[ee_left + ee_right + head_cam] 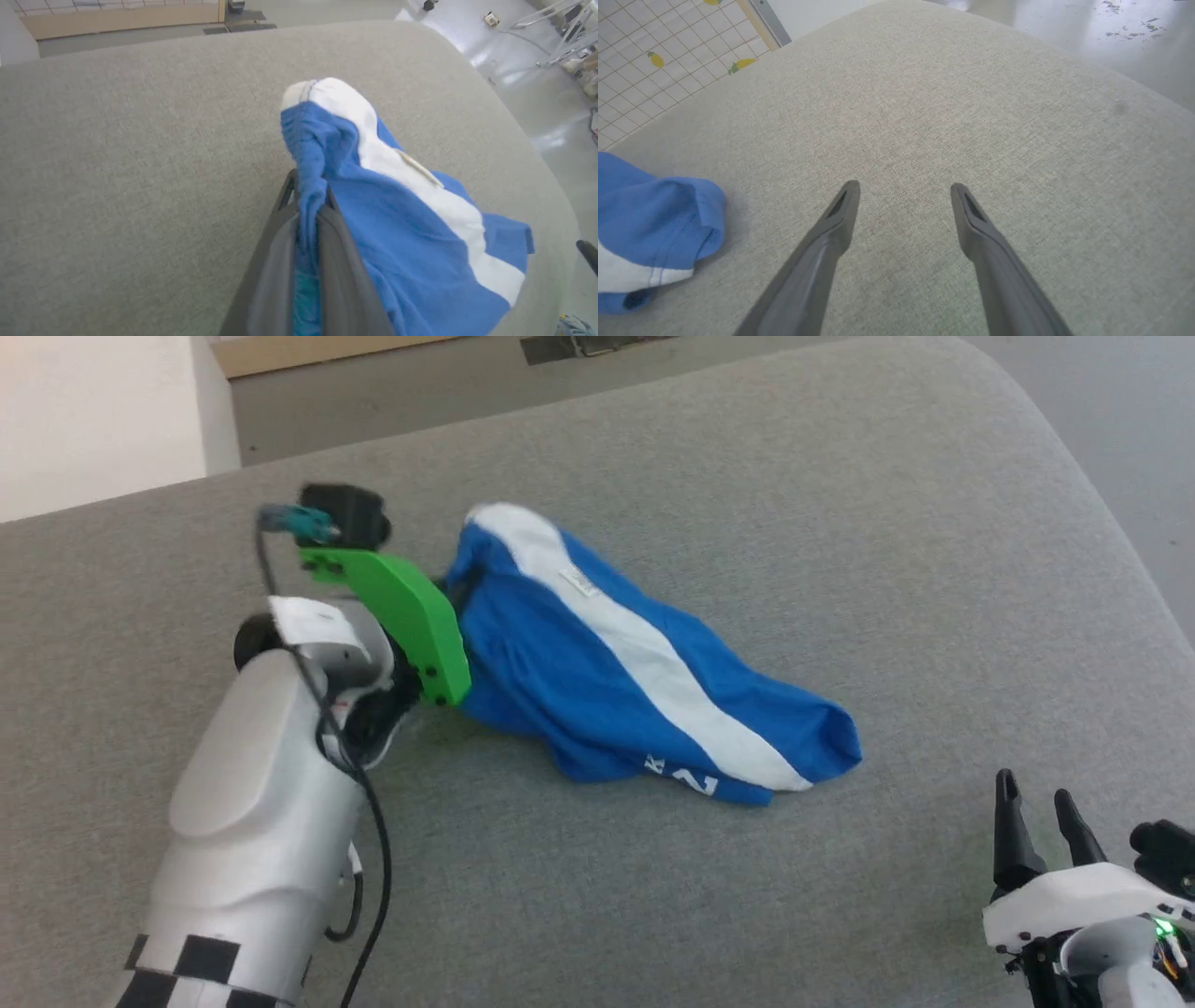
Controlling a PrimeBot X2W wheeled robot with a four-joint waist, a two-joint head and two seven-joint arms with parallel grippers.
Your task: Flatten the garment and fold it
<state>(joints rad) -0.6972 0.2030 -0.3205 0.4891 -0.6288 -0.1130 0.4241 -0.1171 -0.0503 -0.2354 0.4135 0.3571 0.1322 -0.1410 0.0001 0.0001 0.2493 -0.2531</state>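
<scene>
- Left claw (pixel 309 185) pinches the bunched waistband of the blue shorts (pixel 579 681).
- Right claw (pixel 904 186) is spread wide over the grey cushion (pixel 887 541), apart from the shorts.

garment (pixel 597 663) | blue shorts, white stripe | crumpled, unfolded | on grey cushion (pixel 840 523)

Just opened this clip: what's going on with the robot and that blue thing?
The left gripper is shut on a bunch of the blue shorts, at what looks like the waistband end, with fabric pinched between its fingers. The shorts lie crumpled on the grey cushioned surface, a white stripe along the top, not yet flattened or folded. The right gripper is open and holds nothing, apart from the shorts near their other end.
</scene>
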